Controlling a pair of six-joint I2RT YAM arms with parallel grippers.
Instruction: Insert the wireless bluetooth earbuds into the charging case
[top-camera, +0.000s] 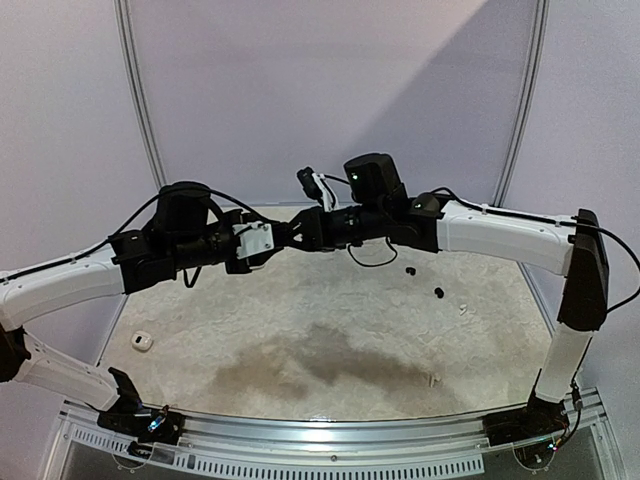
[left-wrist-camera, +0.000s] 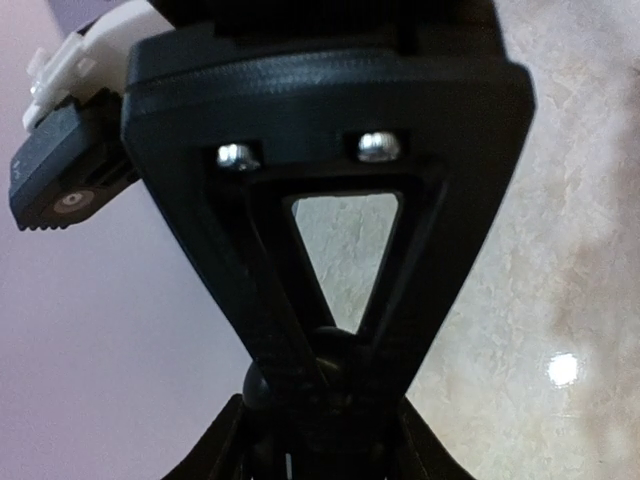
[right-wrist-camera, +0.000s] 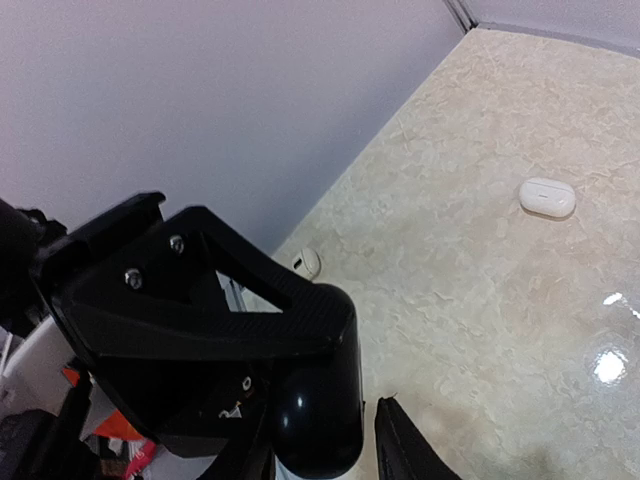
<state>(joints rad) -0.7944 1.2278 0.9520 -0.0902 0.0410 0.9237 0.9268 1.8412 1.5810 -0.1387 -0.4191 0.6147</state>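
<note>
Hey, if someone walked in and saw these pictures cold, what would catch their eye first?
First, the left gripper and right gripper, tip to tip in mid-air over the far middle of the pale marbled tabletop, with a glossy black rounded case between them. Then the small white pebble-shaped case lying alone near the left edge, and the broad dark shadow nearer the arm bases.

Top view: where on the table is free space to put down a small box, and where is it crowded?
The widest bare patch is the front middle of the table, between the white case at the left and the black earbuds on the right. It is crowded at the back middle, where the left arm and the right arm meet.
</note>
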